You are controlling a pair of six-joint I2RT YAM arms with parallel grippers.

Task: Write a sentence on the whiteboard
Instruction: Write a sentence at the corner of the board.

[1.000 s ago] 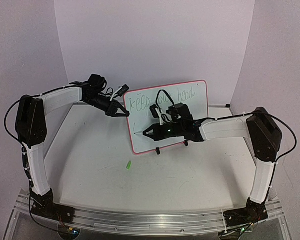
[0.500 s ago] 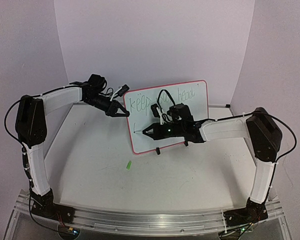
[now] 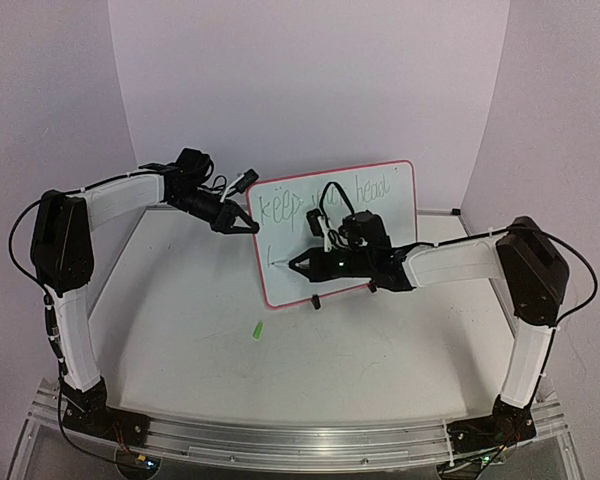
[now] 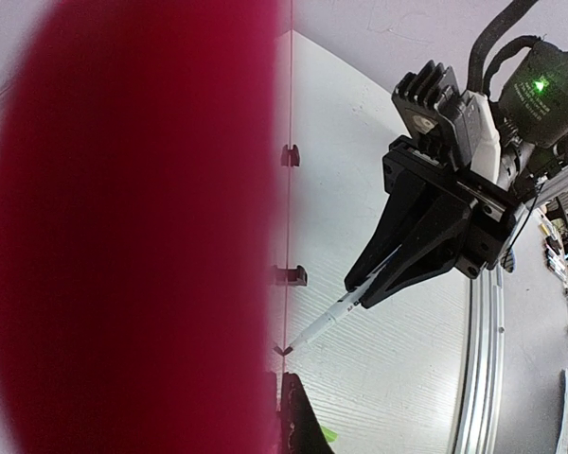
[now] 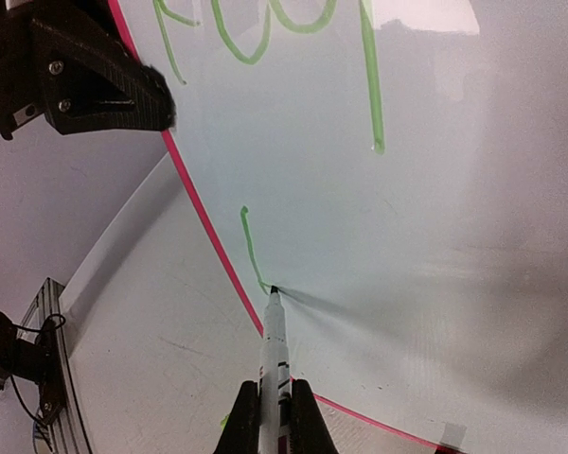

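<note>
White table (image 3: 180, 340), upright pink-rimmed whiteboard (image 3: 390, 215) with green handwriting (image 3: 280, 208), right tool (image 3: 292, 264) tight around marker (image 5: 275, 350), left tool (image 3: 245, 224) grip unclear.

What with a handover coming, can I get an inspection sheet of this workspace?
Surface: white table.
Job's things: whiteboard upright on clip feet, green words on top, short stroke lower left; marker tip touching it.
Clutter: small green piece on the table before the board.
Hands: right hand shut on marker; left hand at the board's left rim, grip unclear.
Cables: black loops above the right wrist.
Surroundings: pale walls; metal rail at near edge.
</note>
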